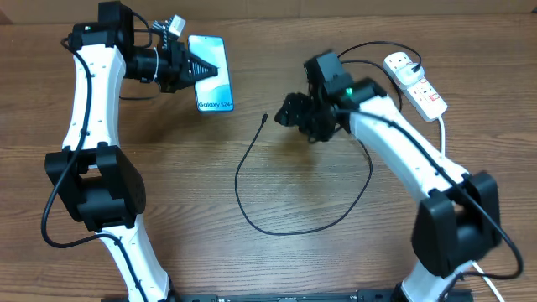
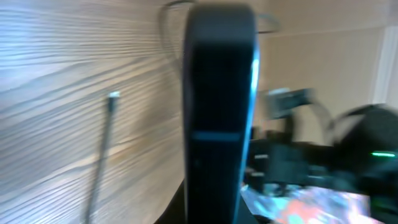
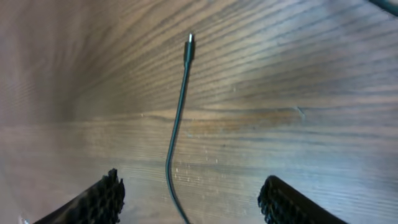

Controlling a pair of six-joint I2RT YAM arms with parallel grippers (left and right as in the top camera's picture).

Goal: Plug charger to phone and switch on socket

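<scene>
The charger [image 1: 239, 180] lay on the table [image 1: 168, 168] as a wide open loop. Its small plug tip [image 1: 265, 118] pointed toward the far side, and it was free, a little to the right of the phone and apart from it. The other end of the cable ran under the right arm toward the socket [image 1: 417, 84], a white strip with red switches at the far right. The join there was too small to see.

In the right wrist view the plug tip [image 3: 190, 40] and the thin cable [image 3: 176, 124] lay on the wood ahead of the right gripper [image 3: 193, 196]. Its two fingers [image 3: 102, 199] stood wide apart and had hold of nothing. From overhead, the right gripper [image 1: 285, 113] hung just right of the tip.

The phone [image 1: 214, 80] was at the far left-centre, with the lit screen facing up. The left gripper [image 1: 200, 71] reached over its left long edge and seemed closed on it. The left wrist view was blurred. It showed the phone [image 2: 217, 112] as a dark slab seen edge-on, with the cable tip [image 2: 113, 96] on the table beside it.
</scene>
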